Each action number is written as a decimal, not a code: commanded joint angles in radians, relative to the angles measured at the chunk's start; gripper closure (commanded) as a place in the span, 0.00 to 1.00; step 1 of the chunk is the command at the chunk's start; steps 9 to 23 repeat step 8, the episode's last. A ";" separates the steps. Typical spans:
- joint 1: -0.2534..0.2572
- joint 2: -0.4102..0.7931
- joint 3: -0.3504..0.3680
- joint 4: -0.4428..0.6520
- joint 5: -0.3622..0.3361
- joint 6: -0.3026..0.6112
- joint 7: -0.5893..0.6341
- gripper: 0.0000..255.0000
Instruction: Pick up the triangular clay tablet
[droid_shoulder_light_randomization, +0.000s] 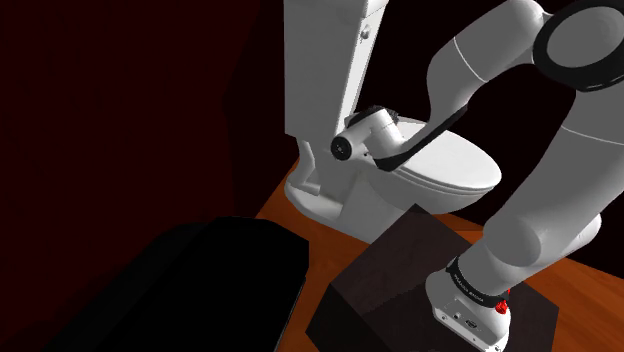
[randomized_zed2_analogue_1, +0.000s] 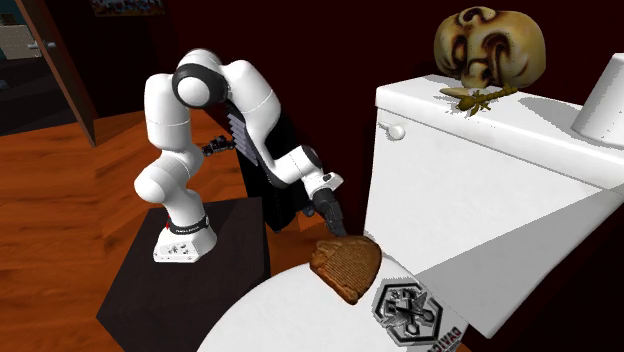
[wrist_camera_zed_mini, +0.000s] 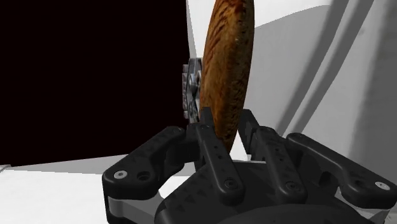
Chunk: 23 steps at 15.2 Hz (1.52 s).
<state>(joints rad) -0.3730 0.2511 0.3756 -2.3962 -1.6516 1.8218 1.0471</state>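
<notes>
Tablet (randomized_zed2_analogue_1: 346, 266) is clamped edge-on between your jaws, pinched across its thin section; lift off toilet lid (randomized_zed2_analogue_1: 270, 320).

- Between the two sides of the gripper (wrist_camera_zed_mini: 226, 121), the tablet (wrist_camera_zed_mini: 228, 63) fills the gap.
- Beyond its tips, the white toilet tank (randomized_zed2_analogue_1: 470, 200) stands close and closes that way.
- Beneath the hand, the toilet lid (randomized_zed2_analogue_1: 280, 320) seems to bar going lower.
- Behind the wrist, there is open air toward the stand (randomized_zed2_analogue_1: 200, 290).

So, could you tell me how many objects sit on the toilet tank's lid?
3: a brown skull-like head, a small twig-like thing in front of it, and a white cylinder at the second exterior view's right edge; more may lie out of frame.
</notes>
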 joint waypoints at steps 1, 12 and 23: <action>-0.004 -0.029 0.002 -0.006 0.010 0.009 -0.021 1.00; -0.011 -0.101 0.007 -0.017 0.042 0.032 -0.078 1.00; -0.011 -0.101 0.007 -0.017 0.042 0.032 -0.078 1.00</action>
